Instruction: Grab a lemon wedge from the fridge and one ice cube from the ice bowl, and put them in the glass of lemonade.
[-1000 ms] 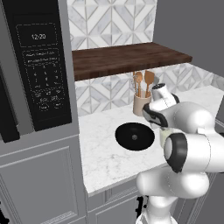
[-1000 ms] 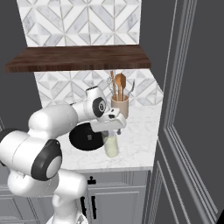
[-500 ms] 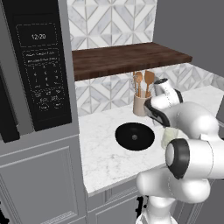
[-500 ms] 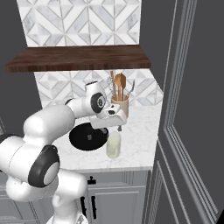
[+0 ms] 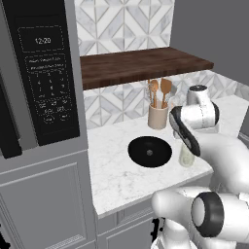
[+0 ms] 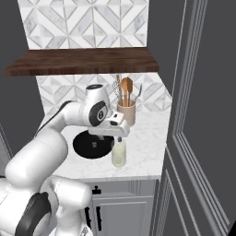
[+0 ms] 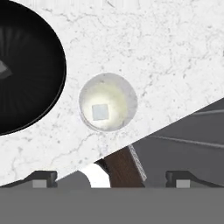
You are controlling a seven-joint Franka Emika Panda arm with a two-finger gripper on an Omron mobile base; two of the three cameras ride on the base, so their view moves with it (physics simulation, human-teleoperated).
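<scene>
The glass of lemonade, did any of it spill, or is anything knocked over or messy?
Nothing stands out. The glass of lemonade stands upright on the marble counter beside the black bowl, with no puddle around it. From above, a small pale cube sits in the drink. The open gripper hangs just over the glass.

Veined marble counter (image 5: 116,170), wooden shelf (image 5: 141,65)
</scene>
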